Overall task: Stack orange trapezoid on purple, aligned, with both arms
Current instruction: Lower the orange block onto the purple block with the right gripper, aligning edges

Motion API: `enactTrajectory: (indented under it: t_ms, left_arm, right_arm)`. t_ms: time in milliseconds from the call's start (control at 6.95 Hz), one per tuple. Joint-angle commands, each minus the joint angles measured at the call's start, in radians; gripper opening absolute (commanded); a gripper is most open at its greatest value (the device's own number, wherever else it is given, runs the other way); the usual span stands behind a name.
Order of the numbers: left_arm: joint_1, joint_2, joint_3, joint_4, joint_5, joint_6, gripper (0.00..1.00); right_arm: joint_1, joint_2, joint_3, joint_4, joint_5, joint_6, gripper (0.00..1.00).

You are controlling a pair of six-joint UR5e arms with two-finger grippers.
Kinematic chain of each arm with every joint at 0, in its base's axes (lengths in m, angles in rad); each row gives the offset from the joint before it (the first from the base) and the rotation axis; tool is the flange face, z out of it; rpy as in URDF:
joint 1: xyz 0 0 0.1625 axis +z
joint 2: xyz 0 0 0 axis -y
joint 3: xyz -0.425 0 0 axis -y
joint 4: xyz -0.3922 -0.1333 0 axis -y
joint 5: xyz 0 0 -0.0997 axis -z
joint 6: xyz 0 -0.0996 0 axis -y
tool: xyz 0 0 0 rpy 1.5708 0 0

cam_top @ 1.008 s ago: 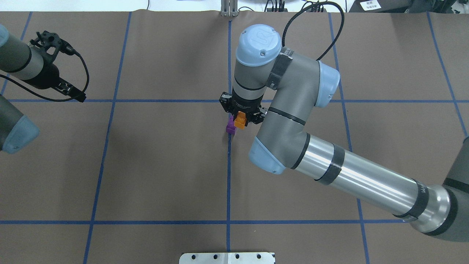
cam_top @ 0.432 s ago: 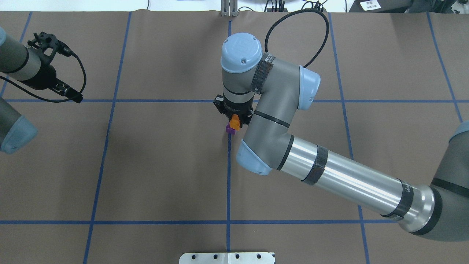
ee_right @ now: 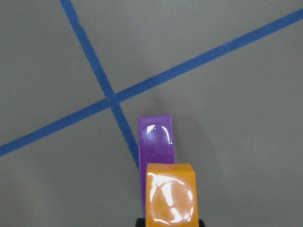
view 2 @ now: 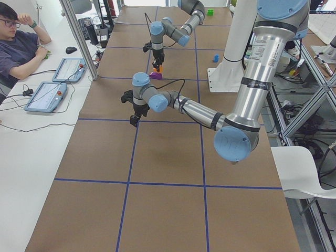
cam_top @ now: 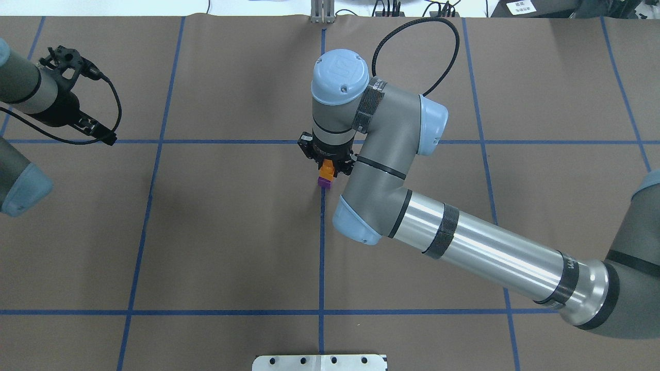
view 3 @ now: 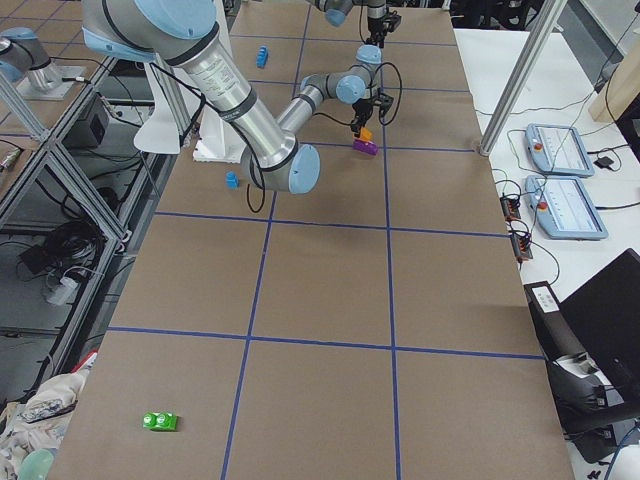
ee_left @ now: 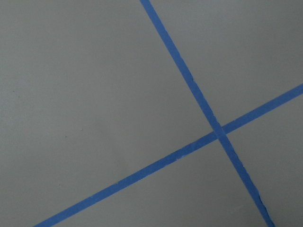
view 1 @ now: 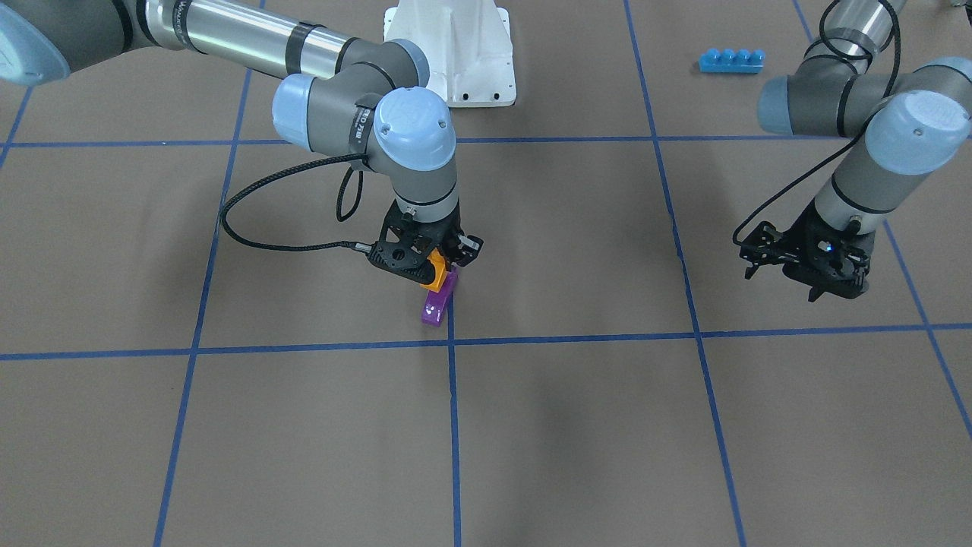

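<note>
The right arm (cam_top: 464, 247) reaches over the tabletop (cam_top: 232, 232) to the centre tape line. The left arm (cam_top: 26, 93) hangs well off to the side, and its pincer (view 1: 809, 266) is wide open. The right pincer (cam_top: 327, 162) grips the orange trapezoid (ee_right: 170, 196) just over the purple (ee_right: 155, 139), which sits on the tabletop. Placement step, I'd say: next it needs squaring up, then a straight push down. No containers here.

Grey-and-silver jointed arms (cam_top: 479, 252), light-blue joint caps (cam_top: 340, 77), looping black cables (view 1: 304, 246), black bands (cam_top: 444, 230) across silver.
</note>
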Motion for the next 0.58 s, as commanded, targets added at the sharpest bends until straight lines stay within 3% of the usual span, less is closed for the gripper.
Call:
enactTrajectory:
  t_ms: [0,432]
  left_arm:
    - [0.000,0.000,0.001,0.000,0.001,0.000,1.00]
    - [0.002,0.000,0.006,0.000,0.003,0.000,1.00]
  right_arm:
    - [0.000,0.000,-0.017,0.005,-0.003,-0.005,0.00]
    - [-0.002,0.000,-0.043,0.054,-0.009,-0.003,0.00]
